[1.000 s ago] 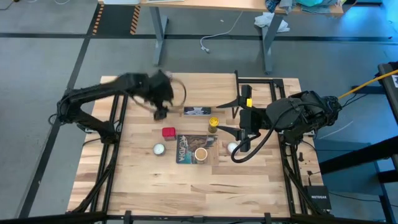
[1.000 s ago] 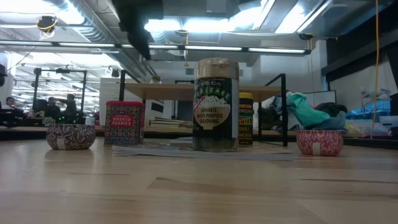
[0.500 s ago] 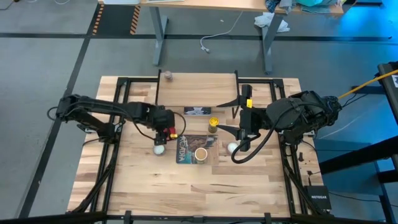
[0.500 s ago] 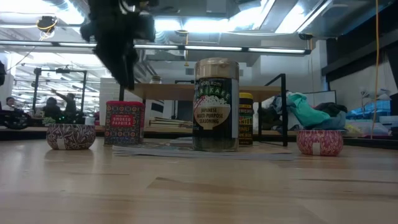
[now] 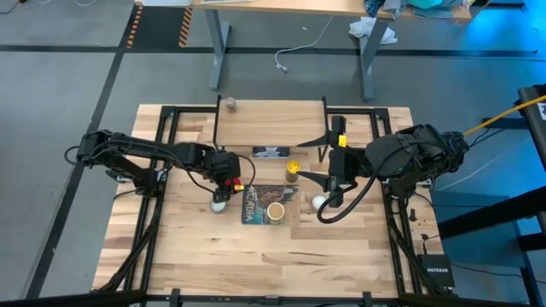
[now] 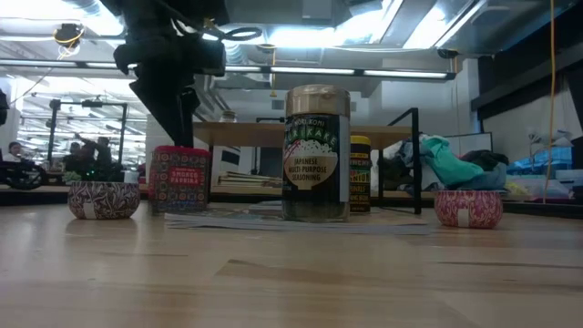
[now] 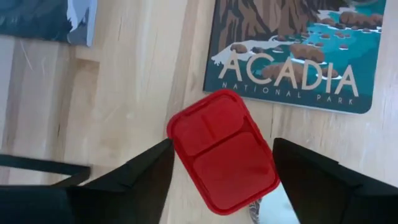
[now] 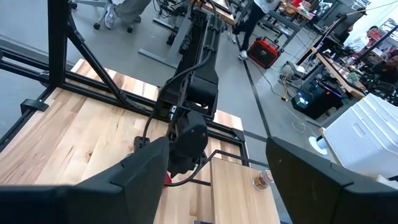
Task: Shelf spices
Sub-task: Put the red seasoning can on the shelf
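Left gripper point(image 7: 214, 165) open, jaws straddling red tin point(image 7: 222, 151) left of picture book point(image 7: 292, 53). Risk: tin sits skewed between the jaws; closing may twist or tip it.

Your left gripper point(image 5: 227, 177) straddles the red tin point(image 5: 230, 181), fingers clear on both sides. Crowding it: a small patterned bowl at 7 o'clock and the book point(image 5: 256, 201) at 4 o'clock. The shelf point(image 5: 269, 126) at 1 o'clock carries only the tiny jar point(image 5: 230, 104), so most of its board is free. The right gripper point(image 5: 330, 181) blocks the desk's right half.
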Tool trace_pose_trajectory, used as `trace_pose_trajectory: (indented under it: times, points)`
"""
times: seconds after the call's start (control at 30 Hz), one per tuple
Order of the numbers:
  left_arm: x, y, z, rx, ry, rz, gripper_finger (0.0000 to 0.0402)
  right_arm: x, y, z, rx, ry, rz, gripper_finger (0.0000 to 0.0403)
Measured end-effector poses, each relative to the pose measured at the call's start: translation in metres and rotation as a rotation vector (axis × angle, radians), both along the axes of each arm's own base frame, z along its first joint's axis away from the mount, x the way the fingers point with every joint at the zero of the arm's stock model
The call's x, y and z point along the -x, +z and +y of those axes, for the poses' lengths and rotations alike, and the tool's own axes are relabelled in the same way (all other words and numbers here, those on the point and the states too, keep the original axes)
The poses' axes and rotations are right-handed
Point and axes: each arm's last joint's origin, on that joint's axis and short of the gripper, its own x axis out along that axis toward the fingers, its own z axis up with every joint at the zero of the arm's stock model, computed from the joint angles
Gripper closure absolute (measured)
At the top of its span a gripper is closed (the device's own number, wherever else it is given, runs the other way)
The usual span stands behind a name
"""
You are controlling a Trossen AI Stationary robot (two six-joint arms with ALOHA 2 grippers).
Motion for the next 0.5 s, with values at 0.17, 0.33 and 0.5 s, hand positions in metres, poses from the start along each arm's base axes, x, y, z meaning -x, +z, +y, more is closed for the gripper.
trace_pose_trajectory:
  times: [0.17,0.33,0.5]
  points:
    - [-0.0001,0.0000,0.0001,0.029,0.066,-0.007,0.0094,0.0001,-0.0002,0.0000,-0.007,-0.003,0.001,0.0127]
    - [0.0000,0.0000,0.0000,0.073,0.169,-0.015,0.0066,0.0001,-0.0003,0.0000,-0.007,-0.002,0.002,0.0127]
    - [-0.0007,-0.0016,-0.0003,0.107,0.226,-0.011,0.0051,0.0001,-0.0005,0.0006,-0.014,0.018,0.007,0.0127]
